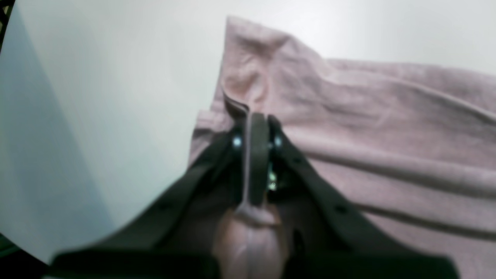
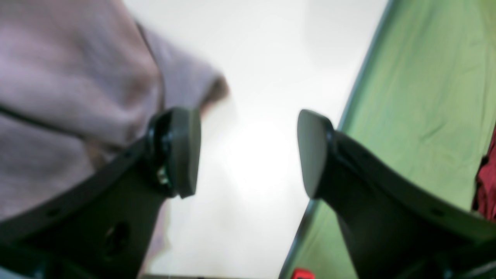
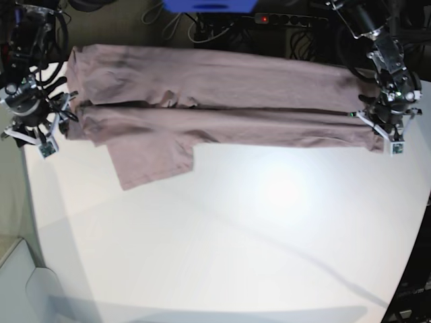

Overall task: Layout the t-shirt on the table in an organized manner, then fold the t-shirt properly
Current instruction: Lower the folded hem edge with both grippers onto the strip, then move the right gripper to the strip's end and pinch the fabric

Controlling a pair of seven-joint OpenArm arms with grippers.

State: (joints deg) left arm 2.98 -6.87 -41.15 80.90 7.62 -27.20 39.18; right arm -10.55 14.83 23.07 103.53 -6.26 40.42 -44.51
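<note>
Shirt (image 3: 222, 101) lies stretched along the far edge of the surface (image 3: 236, 235), long axis running side to side in base view, one end at each arm. Folded lengthwise into a long band, a crease line running along its middle. One sleeve (image 3: 151, 158) sticks out toward the near side, close to the right arm's end. Dusty pink, soft cloth, shallow wrinkles and darker shadowed spots near the right arm's end.

Left pincer (image 1: 255, 128) is closed tight on a pinched fold of the shirt edge, cloth bunched between the pads and spilling back toward the camera. Right pincer (image 2: 248, 151) stands wide apart, nothing between the pads (image 2: 186, 151); shirt cloth sits just beside and behind its one finger, contact unclear because of blur.

Far shirt edge sits at or over the surface's far edge, cables and a power strip (image 3: 289, 19) beyond it. Green cloth (image 2: 426, 97) lies off the surface beside the right pincer. The whole near half of the surface is bare white, glossy.
</note>
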